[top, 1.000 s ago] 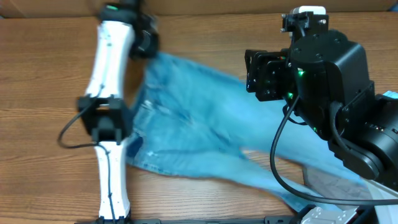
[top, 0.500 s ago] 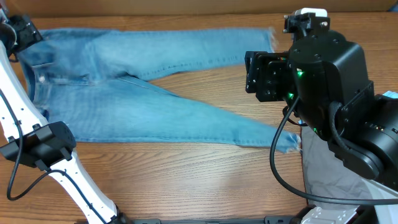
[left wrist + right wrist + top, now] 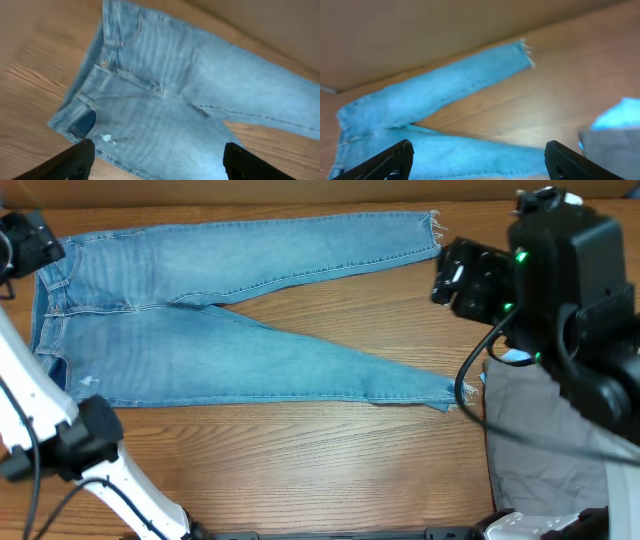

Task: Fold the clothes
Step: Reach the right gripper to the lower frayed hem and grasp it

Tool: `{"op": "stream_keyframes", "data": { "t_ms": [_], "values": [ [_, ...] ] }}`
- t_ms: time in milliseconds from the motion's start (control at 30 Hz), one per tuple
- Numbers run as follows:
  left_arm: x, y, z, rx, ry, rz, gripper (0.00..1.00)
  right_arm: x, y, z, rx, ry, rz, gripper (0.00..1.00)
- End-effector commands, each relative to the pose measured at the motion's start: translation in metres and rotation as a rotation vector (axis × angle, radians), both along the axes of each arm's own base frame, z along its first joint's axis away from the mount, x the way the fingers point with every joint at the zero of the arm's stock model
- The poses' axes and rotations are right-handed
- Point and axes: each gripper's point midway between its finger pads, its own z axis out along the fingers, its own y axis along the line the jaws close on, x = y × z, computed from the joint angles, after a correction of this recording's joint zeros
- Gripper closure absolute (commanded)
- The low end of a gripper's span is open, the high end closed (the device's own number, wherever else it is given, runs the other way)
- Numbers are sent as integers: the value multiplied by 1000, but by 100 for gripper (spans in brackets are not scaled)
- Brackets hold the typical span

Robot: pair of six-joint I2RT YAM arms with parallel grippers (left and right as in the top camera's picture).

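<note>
Since a second ago the jeans (image 3: pixel 200 330) have gone from partly spread, held by the left gripper, to lying flat on the table (image 3: pixel 330 460), waistband (image 3: pixel 45 300) at the left edge and the legs splayed rightward in a V. Both wrist views show fingers spread wide with nothing between them: the left gripper (image 3: pixel 160 162) is released above the waistband and the right gripper (image 3: pixel 480 160) is released near the upper hem (image 3: pixel 430 225). The spreading looks finished. Next, probably, pinch that upper hem and the waistband's upper corner together, carry them low over the lower leg, and line up the seams before letting go.
</note>
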Motion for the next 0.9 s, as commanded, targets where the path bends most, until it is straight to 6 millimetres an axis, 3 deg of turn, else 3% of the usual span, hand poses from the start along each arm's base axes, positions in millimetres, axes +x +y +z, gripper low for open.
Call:
{"op": "stream_keyframes", "data": {
  "t_ms": [0, 133, 200, 300, 367, 467, 600, 867],
  "values": [
    [-31, -13, 53, 91, -104, -5, 14, 6, -6, -22, 45, 112, -20, 12],
    [-58, -27, 89, 133, -187, -5, 11, 12, -11, -47, 4, 217, -6, 2],
    [-73, -33, 98, 145, -200, -1, 11, 18, -9, -60, -26, 262, 24, 5],
    [-92, -40, 96, 148, -169, 12, 9, 27, -12, -91, -49, 359, 5, 13],
    [-102, -44, 87, 132, -133, 14, 9, 33, -16, -115, -68, 432, -15, 14],
    [-113, -48, 63, 92, -50, 22, 8, 43, -24, -153, -92, 540, -46, 16],
    [-125, -39, 20, 46, 102, 121, 5, 46, -34, -202, -97, 676, -70, 14],
    [-123, -36, -79, -78, 364, 139, 5, 16, -70, -303, -48, 922, -89, 12]
  ]
}}
